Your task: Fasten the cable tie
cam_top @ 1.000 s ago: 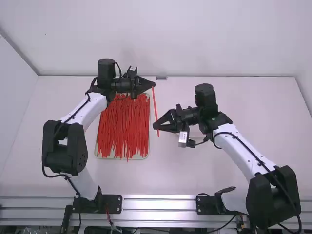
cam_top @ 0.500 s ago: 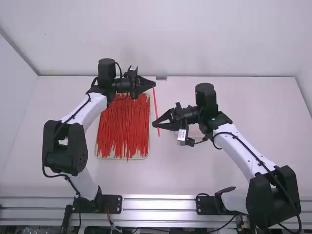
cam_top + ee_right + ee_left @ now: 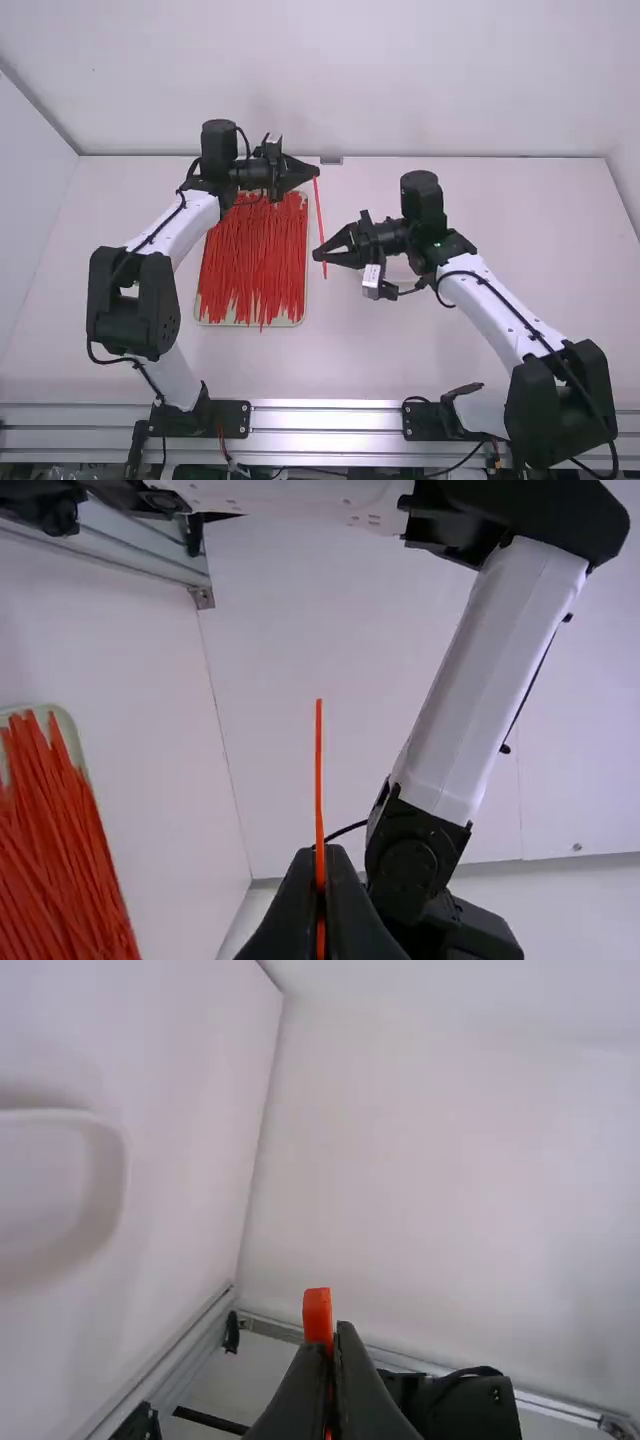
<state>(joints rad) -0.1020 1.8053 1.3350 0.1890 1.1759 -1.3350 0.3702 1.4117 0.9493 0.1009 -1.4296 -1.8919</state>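
A single red cable tie [image 3: 318, 215] hangs between the two grippers, just right of the tray. My left gripper [image 3: 308, 176] is shut on its upper end at the far edge of the tray; in the left wrist view the orange-red tip of the tie [image 3: 317, 1312] sticks out above the closed fingers [image 3: 352, 1380]. My right gripper [image 3: 320, 250] is shut on the lower end of the tie. In the right wrist view the tie [image 3: 318, 780] rises straight up from the closed gripper [image 3: 318, 865].
A pale tray [image 3: 250, 322] holds a pile of several red cable ties [image 3: 255, 250], also seen as ties [image 3: 50, 830] beside the right gripper. The left arm's white link [image 3: 480, 680] stands behind the held tie. Bare table lies to the right.
The right gripper, open around the tie's lower end a second ago, has shut on it almost in place. The left gripper has kept still.
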